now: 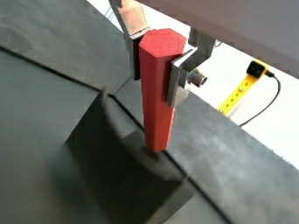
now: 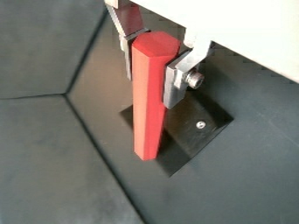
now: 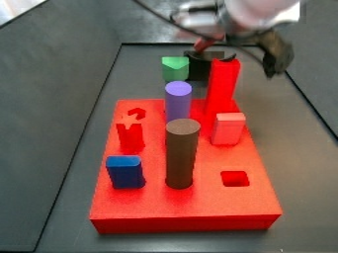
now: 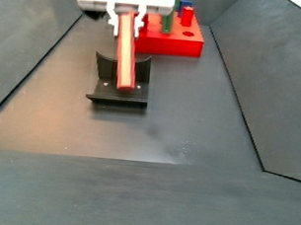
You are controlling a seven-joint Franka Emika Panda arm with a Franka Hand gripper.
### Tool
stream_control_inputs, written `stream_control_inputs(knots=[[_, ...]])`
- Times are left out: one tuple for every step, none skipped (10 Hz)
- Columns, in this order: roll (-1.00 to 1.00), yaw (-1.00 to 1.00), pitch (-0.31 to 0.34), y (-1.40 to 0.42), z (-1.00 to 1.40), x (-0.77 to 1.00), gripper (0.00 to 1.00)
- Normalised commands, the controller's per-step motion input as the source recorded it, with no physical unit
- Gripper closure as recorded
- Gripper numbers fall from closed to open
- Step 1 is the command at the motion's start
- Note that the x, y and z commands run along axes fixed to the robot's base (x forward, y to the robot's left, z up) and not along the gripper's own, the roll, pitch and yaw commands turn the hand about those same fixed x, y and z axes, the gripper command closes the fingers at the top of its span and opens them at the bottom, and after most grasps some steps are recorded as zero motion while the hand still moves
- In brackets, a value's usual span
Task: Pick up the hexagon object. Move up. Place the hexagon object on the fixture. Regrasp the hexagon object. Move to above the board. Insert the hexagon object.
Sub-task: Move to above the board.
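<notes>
The hexagon object (image 1: 159, 87), a long slim salmon-red rod with a matte surface and a six-sided end face, is seen upright in both wrist views, its lower end hanging in the air above the fixture (image 1: 117, 153), a dark block whose base plate carries a screw in a wrist view (image 2: 201, 124). The end effector (image 1: 158, 54) is pinching the rod near its upper end: flat silver finger plates are pressed against opposite faces of the rod, and one finger (image 2: 179, 74) shows a round bolt head on its outer side. In a side view the rod (image 4: 124, 53) appears tilted along the line of sight, with the end effector (image 4: 127, 15) above it and the black fixture (image 4: 120, 85) beneath it on the dark floor, just in front of the board (image 4: 173, 39). In a side view the board (image 3: 185, 198) is shown as a flat bright red slab with shaped holes, bearing a dark brown cylinder (image 3: 181, 151), a purple cylinder (image 3: 177, 101), a green peg (image 3: 175, 67), a blue block (image 3: 125, 170), a pink block (image 3: 228, 127) and a tall red square pillar (image 3: 223, 84). A yellow strip (image 1: 240, 87) is seen against the pale surface beyond the dark floor.
</notes>
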Motion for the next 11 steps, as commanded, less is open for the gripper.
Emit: stream_control_inputs(knots=[[-0.08, -0.25, -0.448, 0.15, 1.00, -0.22, 1.00], [-0.05, -0.32, -0.369, 0.15, 1.00, -0.22, 1.00], [-0.02, -0.38, -0.275, 0.15, 1.00, -0.22, 1.00], [-0.02, -0.40, -0.185, 0.15, 1.00, -0.22, 1.00], [-0.03, -0.40, -0.072, 0.16, 1.00, -0.21, 1.00], [-0.04, -0.37, -0.004, 0.14, 0.84, -0.18, 1.00], [-0.04, -0.30, 0.067, 0.09, 0.52, -0.11, 1.00], [-0.05, -0.25, 0.118, 0.07, 0.27, -0.08, 1.00], [-1.00, -0.19, 0.130, -1.00, 0.40, -0.37, 1.00], [-1.00, -0.17, 0.140, -1.00, 0.39, -0.37, 1.00], [-1.00, -0.16, 0.151, -1.00, 0.41, -0.39, 1.00]])
